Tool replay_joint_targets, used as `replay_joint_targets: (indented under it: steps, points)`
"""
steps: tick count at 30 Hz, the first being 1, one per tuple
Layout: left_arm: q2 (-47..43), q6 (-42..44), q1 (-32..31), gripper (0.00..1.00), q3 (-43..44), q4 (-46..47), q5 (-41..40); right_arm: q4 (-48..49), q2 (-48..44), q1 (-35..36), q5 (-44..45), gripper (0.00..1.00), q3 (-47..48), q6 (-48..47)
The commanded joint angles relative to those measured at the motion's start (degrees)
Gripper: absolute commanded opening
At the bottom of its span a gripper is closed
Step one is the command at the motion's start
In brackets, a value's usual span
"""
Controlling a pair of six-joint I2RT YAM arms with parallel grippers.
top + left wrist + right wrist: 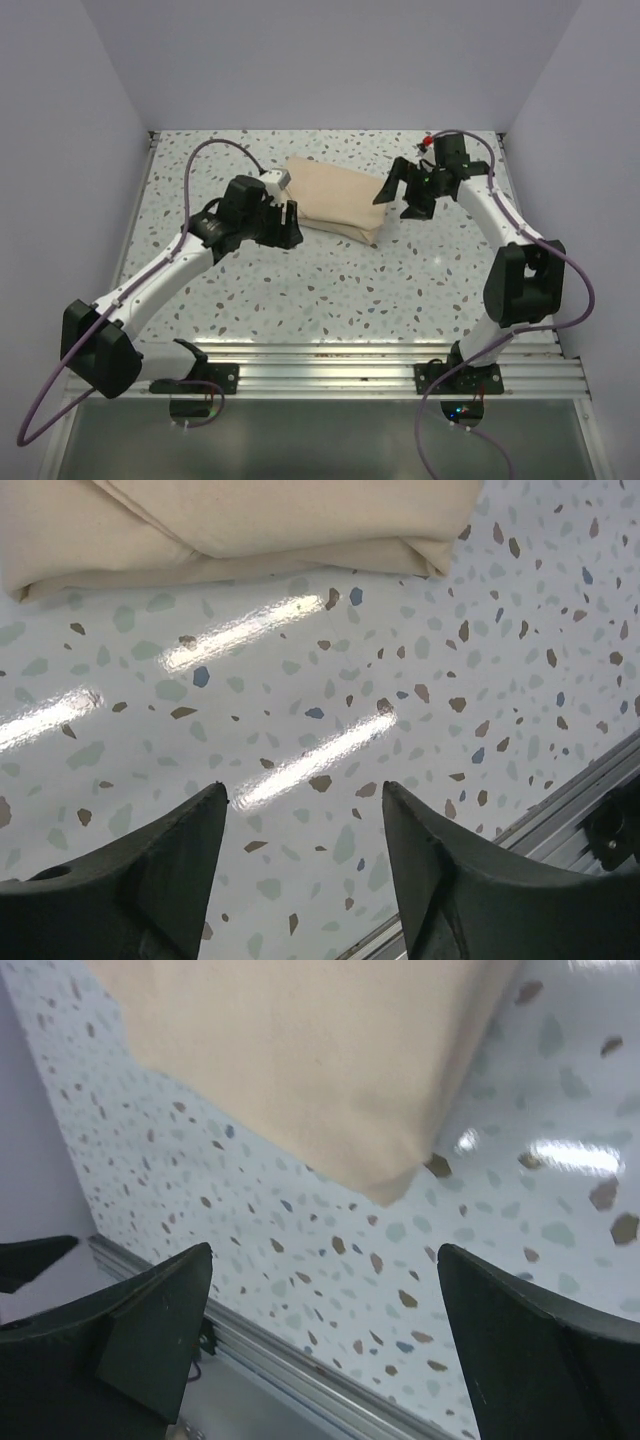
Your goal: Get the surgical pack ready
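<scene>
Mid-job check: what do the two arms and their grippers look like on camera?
Both arms match: the left arm and right arm have white links, bulky black joint housings and black bases. A purple cable loops along each. The left gripper and right gripper are matte black, each with two broad fingers tapering to blunt tips.

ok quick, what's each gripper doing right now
Left gripper: open, holding nothing.
Right gripper: wide open, holding nothing.
</scene>
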Motion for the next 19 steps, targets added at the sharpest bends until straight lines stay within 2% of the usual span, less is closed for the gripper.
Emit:
replay_joint_targets:
  steps: [1,3,4,6,9,11,15,19]
  points:
    - [-3.48,-6.62,1.95,0.69,-2.44,2.77,-2.71,-5.09,-4.44,-0.17,7.38,0.99,-8.31,-2.94]
    - [-4.9,-8.3,3.18,0.72,-4.64,5.14,-1.14,-1.66,-9.34,0.18,11.69,0.99,-12.09,-4.07]
    - [-5.52,-9.18,4.32,0.78,-4.91,6.54,0.44,-0.52,-10.77,0.44,13.09,0.99,-15.5,-4.78]
    - [-5.44,-9.45,5.64,0.82,-5.09,6.91,1.24,1.16,-13.32,1.32,14.07,0.99,-18.16,-6.27]
    - [-5.61,-10.68,8.01,0.89,-5.96,7.6,2.91,1.25,-13.25,1.41,5.85,0.99,-20.98,-8.72]
    - [-6.49,-12.43,9.33,0.98,-7.71,9.19,4.76,2.91,-12.81,2.46,4.67,0.99,-22.3,-8.22]
    - [-6.49,-14.9,12.41,1.0,-10.35,11.47,7.74,3.1,-12.54,3.26,7.92,0.99,-23.44,-6.28]
    - [-6.49,-18.5,14.7,1.0,-13.78,15.68,11.79,10.79,-15.68,3.52,6.44,0.99,-27.04,-6.02]
